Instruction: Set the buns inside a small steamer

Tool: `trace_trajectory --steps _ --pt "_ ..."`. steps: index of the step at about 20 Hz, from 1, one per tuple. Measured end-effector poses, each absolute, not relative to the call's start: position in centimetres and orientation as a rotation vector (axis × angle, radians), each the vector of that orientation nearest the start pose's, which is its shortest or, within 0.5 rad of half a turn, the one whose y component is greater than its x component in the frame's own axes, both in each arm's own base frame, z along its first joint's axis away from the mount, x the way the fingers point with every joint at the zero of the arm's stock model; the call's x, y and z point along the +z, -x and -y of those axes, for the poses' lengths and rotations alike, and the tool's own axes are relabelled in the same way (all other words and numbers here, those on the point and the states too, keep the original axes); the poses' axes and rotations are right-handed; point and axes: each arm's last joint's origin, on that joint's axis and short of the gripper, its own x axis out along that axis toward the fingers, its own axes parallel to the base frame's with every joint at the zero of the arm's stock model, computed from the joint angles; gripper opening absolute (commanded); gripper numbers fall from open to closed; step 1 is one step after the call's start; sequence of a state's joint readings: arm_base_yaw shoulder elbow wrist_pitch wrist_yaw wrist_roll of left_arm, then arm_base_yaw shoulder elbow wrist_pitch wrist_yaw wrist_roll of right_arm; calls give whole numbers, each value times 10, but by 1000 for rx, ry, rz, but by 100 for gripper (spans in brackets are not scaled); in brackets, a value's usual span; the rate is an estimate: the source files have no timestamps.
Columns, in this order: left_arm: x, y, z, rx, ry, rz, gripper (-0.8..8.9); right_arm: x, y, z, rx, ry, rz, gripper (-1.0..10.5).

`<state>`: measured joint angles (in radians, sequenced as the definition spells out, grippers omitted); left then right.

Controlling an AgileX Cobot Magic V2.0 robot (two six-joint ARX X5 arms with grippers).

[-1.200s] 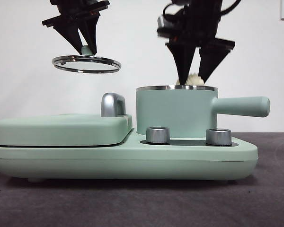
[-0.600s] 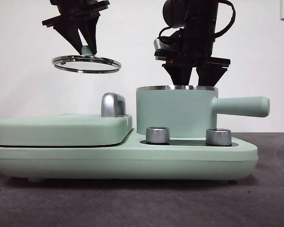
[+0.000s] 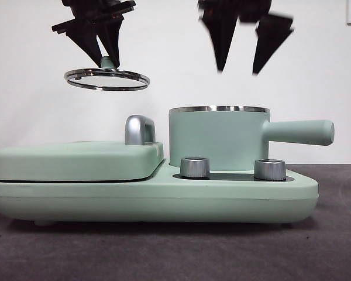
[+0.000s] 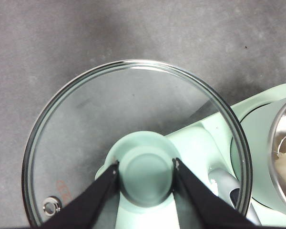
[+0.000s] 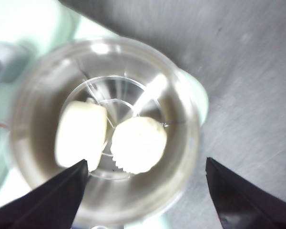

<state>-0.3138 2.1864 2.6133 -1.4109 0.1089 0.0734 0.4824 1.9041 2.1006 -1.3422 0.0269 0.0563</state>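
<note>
Resting side by side inside the small steamer [image 5: 105, 129], both buns [image 5: 109, 138] were already in. The right end effector [image 3: 238, 71] hung above it, spread wide and empty. The left end effector [image 4: 145, 172] pinched the glass lid's [image 3: 107, 79] knob; next, the lid probably needed setting onto the steamer's rim.

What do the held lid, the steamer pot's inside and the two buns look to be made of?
Lid: clear glass in a polished steel rim; the table shows through it. Its knob, clamped by the left gripper, looks like matte mint plastic. Steamer pot interior: shiny metal, judging by bright reflections. Smooth bun and ridged bun: soft-looking, matte cream dough, though blurred.
</note>
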Motion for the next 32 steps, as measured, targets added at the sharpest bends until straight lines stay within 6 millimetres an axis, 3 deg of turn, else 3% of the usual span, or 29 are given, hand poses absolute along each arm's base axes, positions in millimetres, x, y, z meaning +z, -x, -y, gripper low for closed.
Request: trace_trajectory --steps 5,10,16,19,25,32 --pt "395 -399 143 -442 -173 -972 59 405 -283 -148 385 219 -1054 393" --pt "395 -391 165 -490 -196 -970 59 416 -196 -103 407 200 -993 393" --pt "395 -370 208 -621 -236 -966 59 390 -98 -53 446 100 -836 393" --pt "395 -358 228 -672 -262 -962 59 367 -56 -31 451 71 -761 393" --pt "395 -328 269 -783 -321 -951 58 334 -3 -3 491 12 -543 393" --pt "396 -310 293 -852 -347 -920 58 329 6 -1 579 -15 -516 408"
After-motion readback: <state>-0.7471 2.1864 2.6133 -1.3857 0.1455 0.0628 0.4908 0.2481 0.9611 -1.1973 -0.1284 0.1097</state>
